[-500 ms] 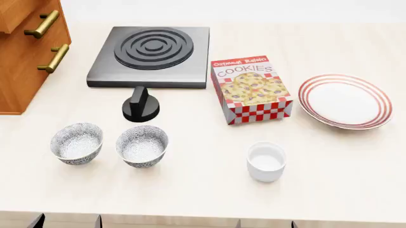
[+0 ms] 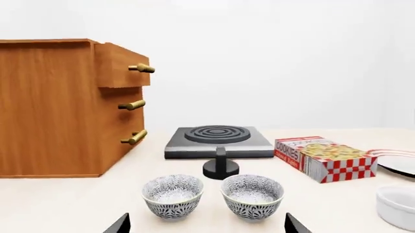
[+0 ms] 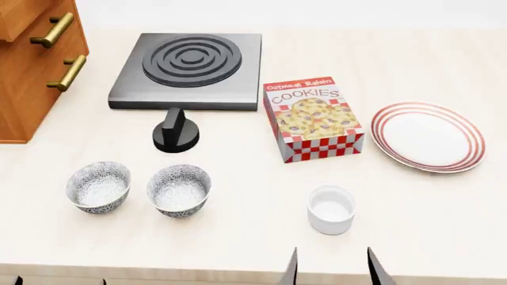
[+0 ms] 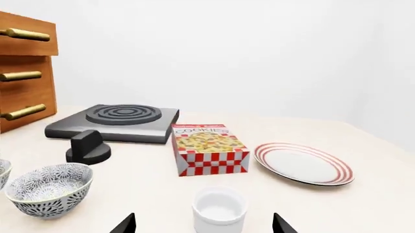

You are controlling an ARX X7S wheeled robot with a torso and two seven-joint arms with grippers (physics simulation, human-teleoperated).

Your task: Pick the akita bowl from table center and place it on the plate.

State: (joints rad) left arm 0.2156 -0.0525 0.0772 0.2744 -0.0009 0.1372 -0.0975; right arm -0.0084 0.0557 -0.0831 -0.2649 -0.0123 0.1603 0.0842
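Observation:
Two alike speckled bowls stand side by side near the table's front left. The akita bowl [image 3: 179, 190] [image 2: 252, 195] [image 4: 48, 188] is the one nearer the table centre; its twin [image 3: 98, 186] [image 2: 173, 195] stands to its left. The red-ringed white plate [image 3: 428, 136] [image 4: 302, 162] lies at the far right, empty. My left gripper [image 2: 207, 225] is open, short of both bowls and aimed between them. My right gripper [image 3: 334, 272] [image 4: 204, 225] is open at the front edge, just before the plain white cup [image 3: 331, 209] [image 4: 220, 208]. Neither gripper holds anything.
A cookies box [image 3: 314, 117] stands between the bowls and the plate. A black stove plate [image 3: 187, 70] with a loose knob [image 3: 176, 130] before it sits at the back. A wooden drawer cabinet [image 3: 32, 65] fills the back left corner.
The bowls, box, cup and plate sit slightly lower in the head view. My right gripper's fingertips reach further into view at the bottom edge. Nothing else on the table has moved.

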